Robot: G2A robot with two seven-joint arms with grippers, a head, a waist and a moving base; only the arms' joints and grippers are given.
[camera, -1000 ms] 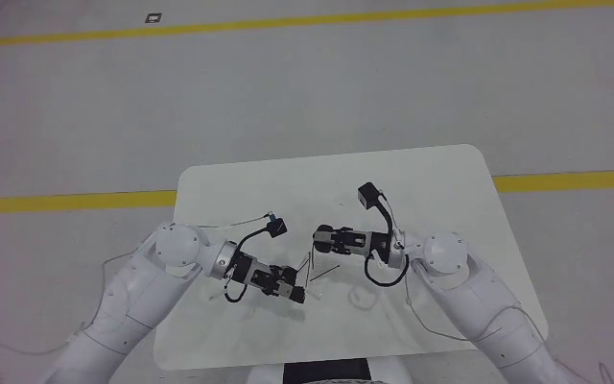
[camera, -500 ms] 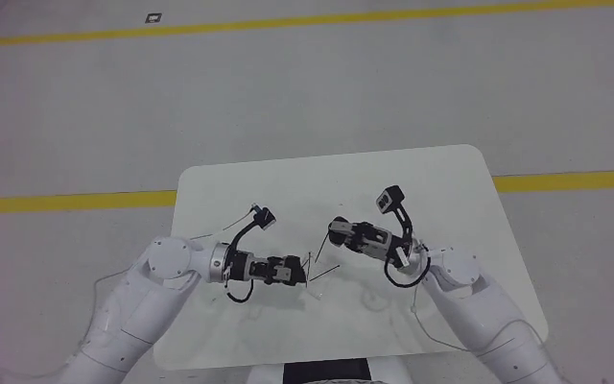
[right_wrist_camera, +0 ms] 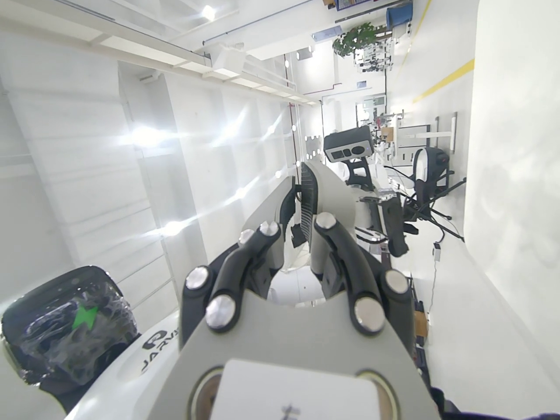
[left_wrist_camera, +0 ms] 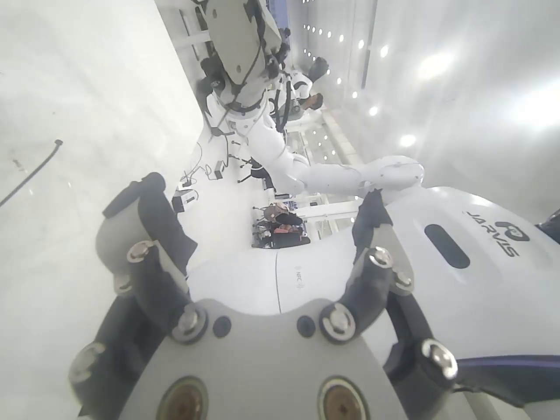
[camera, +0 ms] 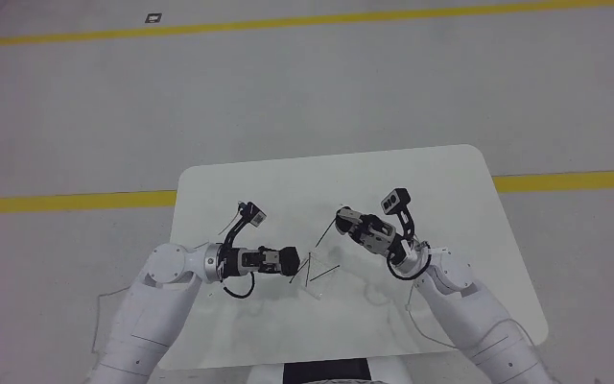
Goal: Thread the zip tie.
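Both arms are bent at the elbow, forearms angled inward, so the grippers face each other, near but apart. Left gripper [camera: 295, 259] [left_wrist_camera: 260, 190]: fingers spread wide, nothing between them. Right gripper [camera: 342, 216] [right_wrist_camera: 304, 203]: fingers drawn together, pinching a zip tie [camera: 326, 235].

One zip tie [camera: 323, 274] is thin and black. It lies flat and slanted on the white table [camera: 432, 182], near the middle. Just left of it there is a thin dark line [camera: 300, 269]; I cannot tell if this is another tie. A second black zip tie [camera: 326, 233] is pinched at its far end in the right gripper [camera: 340, 218] and slants down toward the near left.
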